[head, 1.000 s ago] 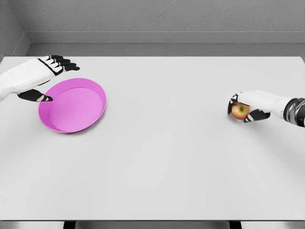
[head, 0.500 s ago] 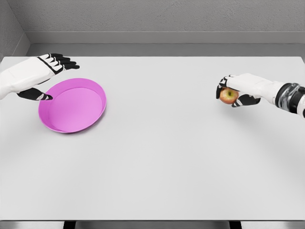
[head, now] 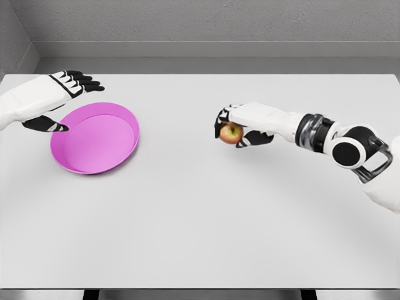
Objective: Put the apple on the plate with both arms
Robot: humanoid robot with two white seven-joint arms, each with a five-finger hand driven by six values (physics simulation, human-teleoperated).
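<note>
Here, right hand [head: 240,125] with fingers curled round the apple [head: 231,132], at 3 o'clock of the plate [head: 95,138]; left hand [head: 47,100] at its 10 o'clock, fingers spread.

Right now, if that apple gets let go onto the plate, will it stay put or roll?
The apple looks round and smooth, so it would probably roll a little. The pink plate has a raised rim, which should likely stop it. The right hand grips it easily, suggesting it's light.

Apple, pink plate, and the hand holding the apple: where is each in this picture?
apple [head: 231,132], head view, its red-yellow skin.
pink plate [head: 95,139], head view, its bare floor.
right hand [head: 240,122], head view, its white back.
</note>
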